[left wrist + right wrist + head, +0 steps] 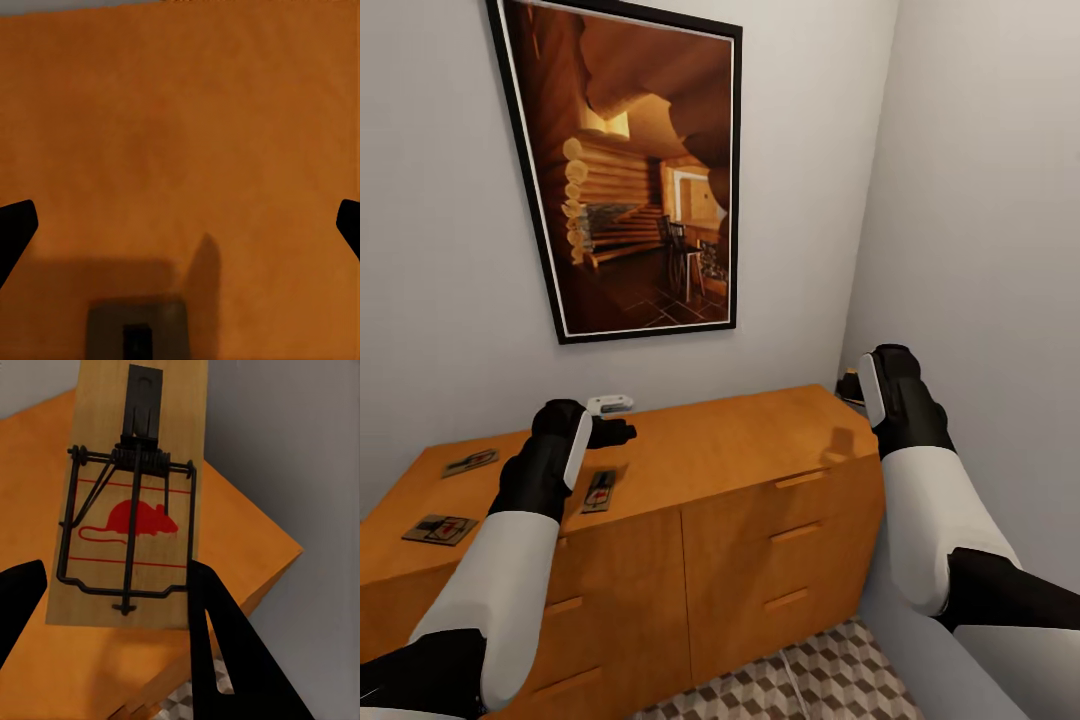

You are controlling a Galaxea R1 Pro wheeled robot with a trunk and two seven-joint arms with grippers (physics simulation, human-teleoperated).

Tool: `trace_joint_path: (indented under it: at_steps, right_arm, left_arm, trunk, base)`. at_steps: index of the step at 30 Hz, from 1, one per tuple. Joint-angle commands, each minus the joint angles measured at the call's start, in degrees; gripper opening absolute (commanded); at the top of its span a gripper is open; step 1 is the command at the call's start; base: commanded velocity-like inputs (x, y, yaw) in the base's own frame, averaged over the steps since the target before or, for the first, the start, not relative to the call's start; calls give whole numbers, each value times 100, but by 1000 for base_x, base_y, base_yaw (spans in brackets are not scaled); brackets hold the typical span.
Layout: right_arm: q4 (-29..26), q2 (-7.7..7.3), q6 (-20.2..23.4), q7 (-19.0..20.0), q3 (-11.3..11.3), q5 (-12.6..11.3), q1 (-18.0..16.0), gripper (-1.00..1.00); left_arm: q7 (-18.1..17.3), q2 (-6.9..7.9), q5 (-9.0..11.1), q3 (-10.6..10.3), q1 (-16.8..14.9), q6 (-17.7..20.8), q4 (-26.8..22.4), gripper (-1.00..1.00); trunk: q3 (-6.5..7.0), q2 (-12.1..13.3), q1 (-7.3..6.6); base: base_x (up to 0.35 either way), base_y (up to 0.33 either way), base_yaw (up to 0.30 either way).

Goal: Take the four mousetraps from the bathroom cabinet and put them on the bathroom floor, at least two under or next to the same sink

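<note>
Already the right claw has one mousetrap pinched between its fingers, lifted at the far right end of the cabinet. Three more mousetraps lie on the cabinet top, near the left claw, whose fingers stand wide apart, holding nothing. Likely risk: the thin board, seemingly gripped at one end, could slip or twist out on the way down to the bathroom floor.

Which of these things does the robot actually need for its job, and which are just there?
Needed:
- mousetraps on the cabinet top
- mousetrap in the right pincer
- bathroom floor
- left pincer

Just there:
- framed picture
- small white object by the wall
</note>
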Motion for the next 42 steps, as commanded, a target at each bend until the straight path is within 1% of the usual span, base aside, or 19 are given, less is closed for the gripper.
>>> trace_joint_path:
  at_steps: [1,10,14,25,42]
  right_arm:
    - [-4,6,22,2,-15,15,-5,-100]
    - [-4,-1,22,2,-15,23,-5,-100]
    - [7,1,22,2,-15,26,-2,-100]
    - [300,-3,22,2,-15,81,11,-100]
    - [329,-3,22,2,-15,86,12,-100]
  left_arm:
    - [-17,-6,-25,14,-4,22,-6,100]
    - [-19,-1,-15,17,-6,30,-12,100]
    - [-20,1,-30,20,-5,22,-21,100]
    - [-13,-4,-98,20,-5,-2,-11,100]
    - [-16,-2,-49,17,-6,-1,47,100]
  trunk:
    - [-7,-4,0]
    - [-7,-4,0]
    - [-7,-4,0]
    - [-7,-4,0]
    - [-7,-4,0]
  base:
    - [-79,0,0]
    - [-250,0,0]
    - [-141,0,0]
    - [-25,0,0]
    - [-9,0,0]
